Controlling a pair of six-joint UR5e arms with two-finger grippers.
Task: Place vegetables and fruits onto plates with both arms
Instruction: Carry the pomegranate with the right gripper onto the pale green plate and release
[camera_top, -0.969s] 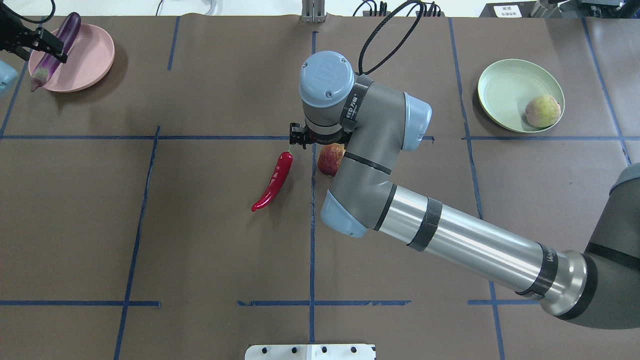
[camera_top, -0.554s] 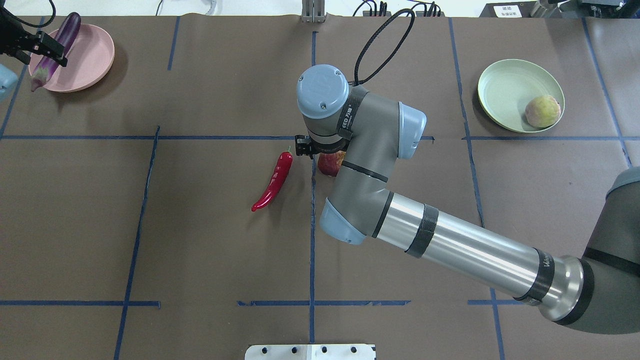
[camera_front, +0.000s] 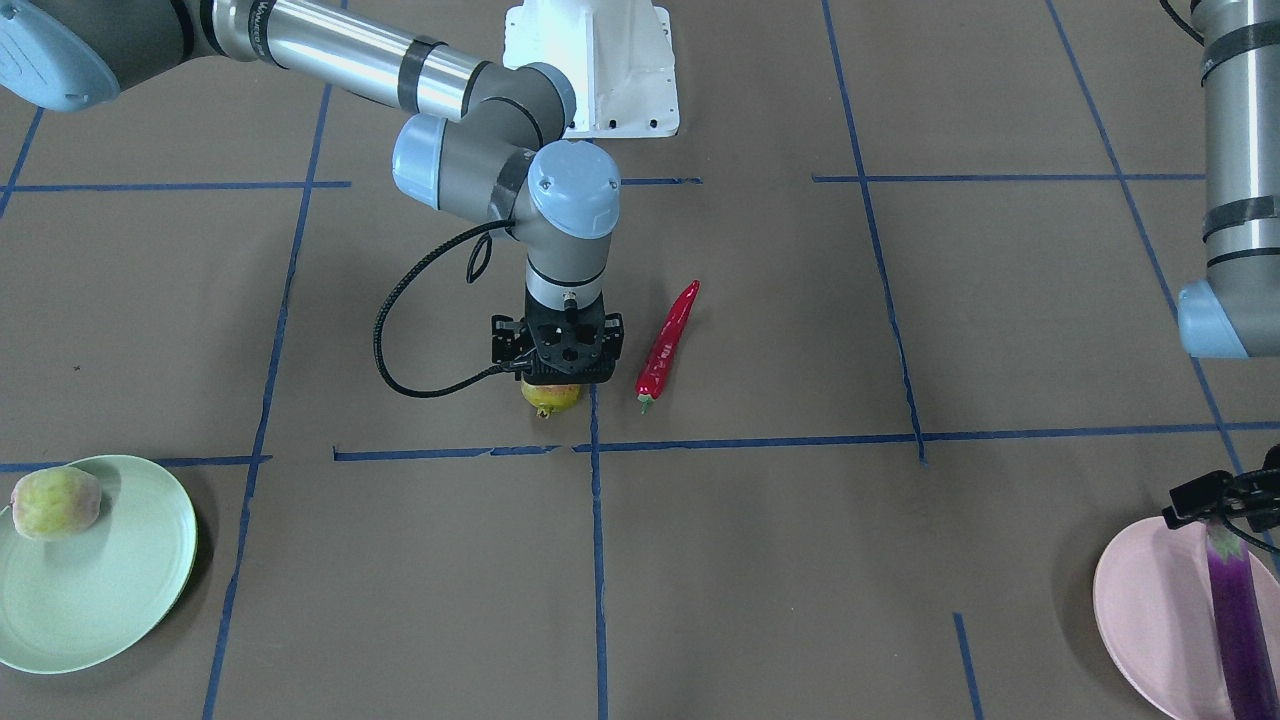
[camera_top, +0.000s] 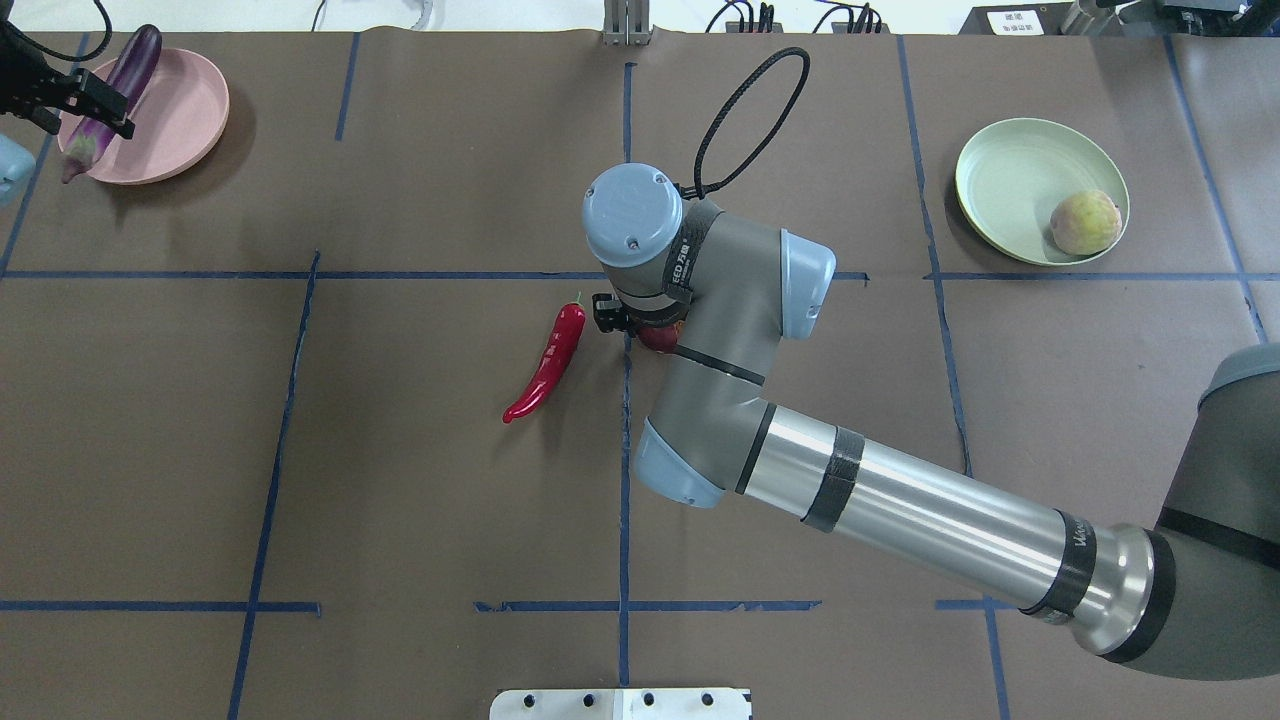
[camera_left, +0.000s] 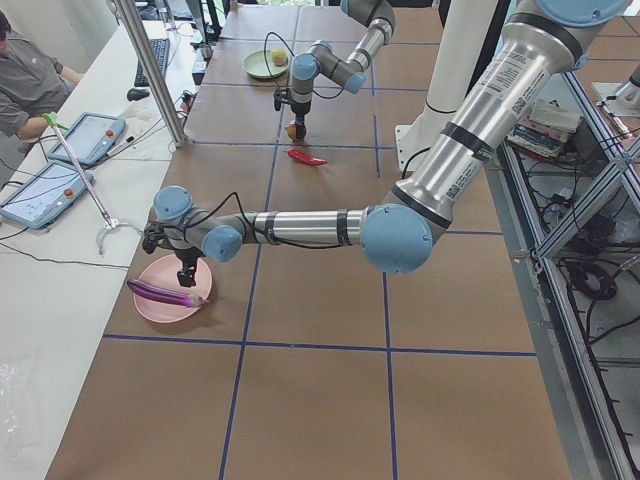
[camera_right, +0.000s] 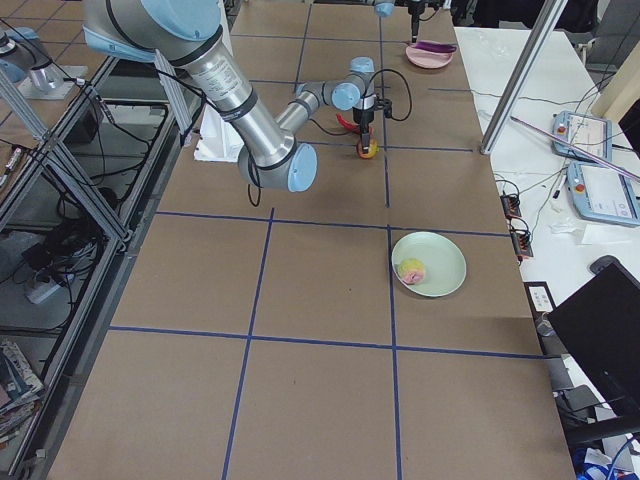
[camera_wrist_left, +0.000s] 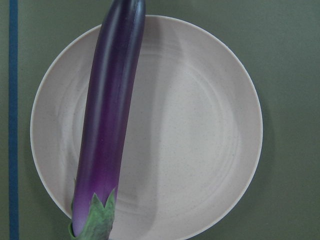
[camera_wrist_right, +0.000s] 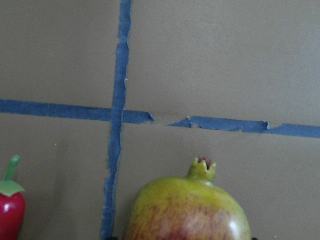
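Crowned fruit: the yellow-green, red-blushed one stands on the surface by the crossing of the blue tape lines. It is just beside the chili, with its small crown pointing away from the robot. It is not on a plate.
Right hand: lowered straight over that fruit, its black frame covering the top. The fingers are still wide, not yet closed on it.
Chili: lying loose on the surface, touched by nothing and well apart from both plates.
Pale fruit: resting in the mint green plate, near its rim.
Eggplant: laid across the pink plate, with its green cap end overhanging the rim.
Left hand: right over the eggplant near the cap end. It is open and not in contact.
Done: one fruit is plated, and the eggplant looks as good as placed.
Left to do: the crowned fruit needs grasping and carrying, most likely to the green plate. The chili, probably bound for the pink one, has not been started.
Progress: roughly halfway, by my reading.
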